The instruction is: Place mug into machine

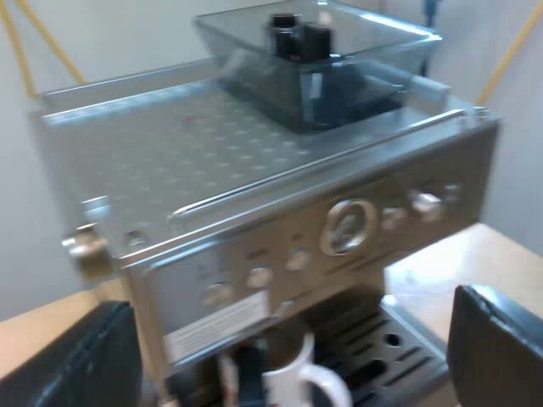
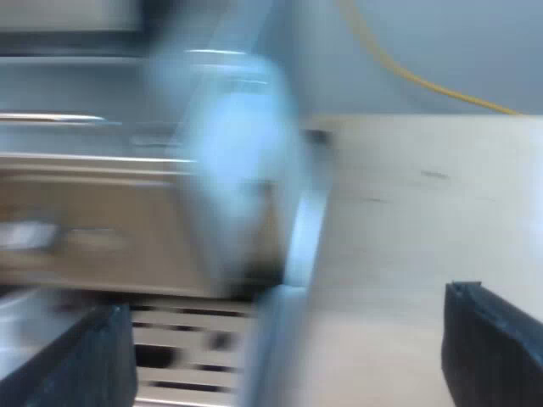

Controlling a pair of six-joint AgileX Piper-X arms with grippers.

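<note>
A white mug point(image 1: 297, 377) stands on the drip tray point(image 1: 399, 352) at the front of the espresso machine point(image 1: 280, 212), under its brew head, with its handle turned outward. My left gripper point(image 1: 288, 356) hovers above and in front of the machine, open, both black fingers point(image 1: 496, 348) spread wide with nothing between them. My right gripper point(image 2: 288, 356) is open too, beside the machine's side panel point(image 2: 237, 195) and over the edge of the drip tray grille point(image 2: 182, 356). Its fingers point(image 2: 496, 348) hold nothing.
A clear bean hopper point(image 1: 318, 59) sits on the machine's flat metal top. Buttons and a round dial point(image 1: 346, 226) run along the front panel. A light wooden tabletop point(image 2: 424, 220) stretches beside the machine. Yellow cables hang behind.
</note>
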